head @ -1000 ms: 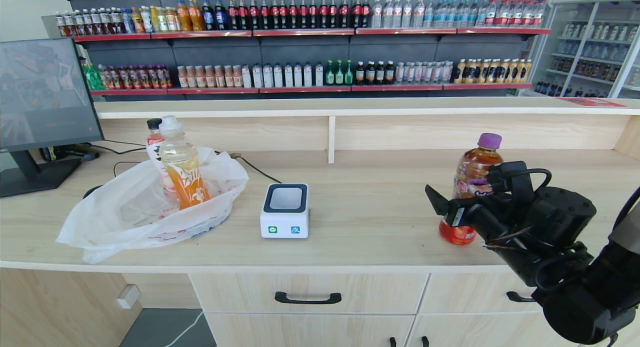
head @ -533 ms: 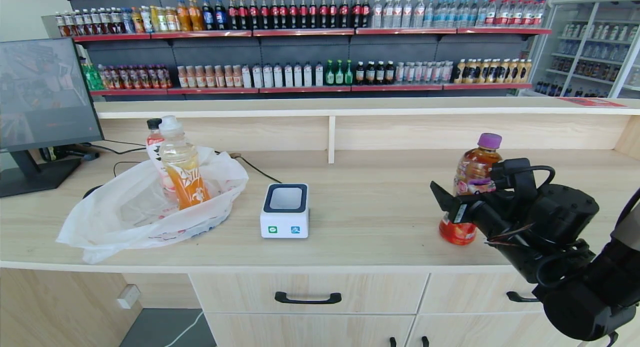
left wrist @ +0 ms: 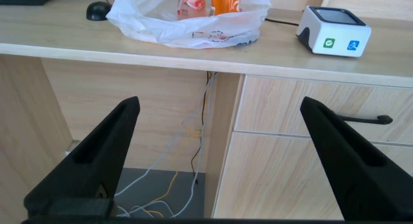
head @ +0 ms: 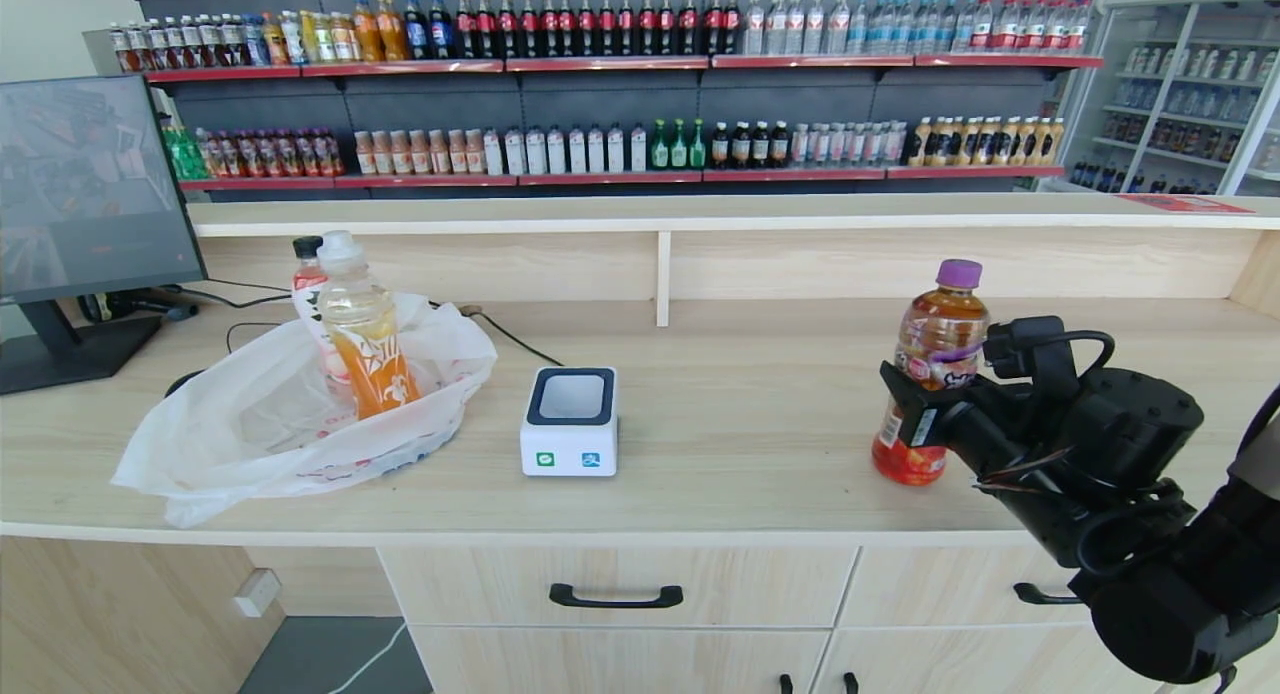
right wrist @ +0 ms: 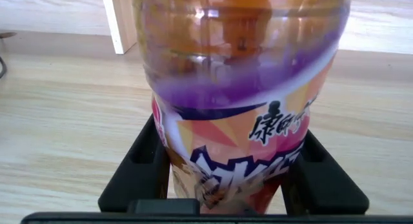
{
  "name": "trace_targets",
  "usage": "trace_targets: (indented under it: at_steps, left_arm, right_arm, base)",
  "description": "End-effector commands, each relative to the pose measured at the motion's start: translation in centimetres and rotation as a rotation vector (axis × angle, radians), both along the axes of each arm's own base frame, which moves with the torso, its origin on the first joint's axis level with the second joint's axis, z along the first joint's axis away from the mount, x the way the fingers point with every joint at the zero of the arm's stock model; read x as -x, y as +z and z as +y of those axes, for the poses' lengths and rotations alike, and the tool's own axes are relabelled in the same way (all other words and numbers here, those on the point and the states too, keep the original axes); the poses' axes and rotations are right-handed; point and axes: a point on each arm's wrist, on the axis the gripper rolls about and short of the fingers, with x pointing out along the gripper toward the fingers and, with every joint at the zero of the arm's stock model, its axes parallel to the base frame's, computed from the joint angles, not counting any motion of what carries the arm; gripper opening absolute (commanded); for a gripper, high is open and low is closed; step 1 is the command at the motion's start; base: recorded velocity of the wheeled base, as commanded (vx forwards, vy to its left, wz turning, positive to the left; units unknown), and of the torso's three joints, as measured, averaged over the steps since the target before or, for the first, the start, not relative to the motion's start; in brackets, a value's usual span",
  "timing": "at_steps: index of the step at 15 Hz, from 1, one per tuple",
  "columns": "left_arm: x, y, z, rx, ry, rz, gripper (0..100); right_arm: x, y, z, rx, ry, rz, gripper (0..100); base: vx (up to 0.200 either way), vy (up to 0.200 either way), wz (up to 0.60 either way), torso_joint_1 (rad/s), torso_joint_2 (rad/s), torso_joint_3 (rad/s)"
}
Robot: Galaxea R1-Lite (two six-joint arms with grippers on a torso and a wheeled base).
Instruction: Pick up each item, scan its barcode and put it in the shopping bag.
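Now that the right gripper (head: 922, 414) has clamped the purple-capped amber plastic bottle (head: 935, 359), it's tipped right at the right end of the pale wooden counter (head: 740, 404) | pick looks done, white box scanner (head: 570, 419) next | left gripper (left wrist: 219, 153) gaping wide

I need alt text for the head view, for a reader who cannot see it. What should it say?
The right gripper grips a purple-capped bottle, slightly tilted, at the right of a wooden counter. A small white scanner sits mid-counter, and at the left a white shopping bag holds two upright bottles.
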Motion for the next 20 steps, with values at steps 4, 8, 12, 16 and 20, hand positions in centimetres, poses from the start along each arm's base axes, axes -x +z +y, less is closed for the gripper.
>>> trace_targets:
  at_steps: [4, 8, 12, 16, 20]
  left_arm:
    - [0.0, 0.0, 0.0, 0.000, -0.001, 0.000, 100]
    - [0.0, 0.0, 0.0, 0.000, 0.001, 0.002, 100]
    - [0.0, 0.0, 0.0, 0.000, 0.001, 0.002, 100]
    - [0.0, 0.0, 0.0, 0.000, -0.001, 0.000, 100]
    - [0.0, 0.0, 0.0, 0.003, 0.001, 0.000, 100]
  right_arm:
    - [0.3, 0.6, -0.1, -0.004, 0.000, -0.019, 0]
    - [0.2, 1.1, 0.0, -0.010, 0.002, -0.039, 0]
    - [0.8, 2.2, -0.1, -0.019, 0.003, -0.072, 0]
    - [1.9, 3.9, -0.3, -0.033, 0.008, -0.125, 0]
    - [5.4, 6.0, -0.4, -0.050, 0.039, -0.181, 0]
  base:
    - [0.000, 0.000, 0.00, 0.000, 0.00, 0.000]
    - [0.000, 0.000, 0.00, 0.000, 0.00, 0.000]
    - [0.000, 0.000, 0.00, 0.000, 0.00, 0.000]
    - [0.000, 0.000, 0.00, 0.000, 0.00, 0.000]
    - [0.000, 0.000, 0.00, 0.000, 0.00, 0.000]
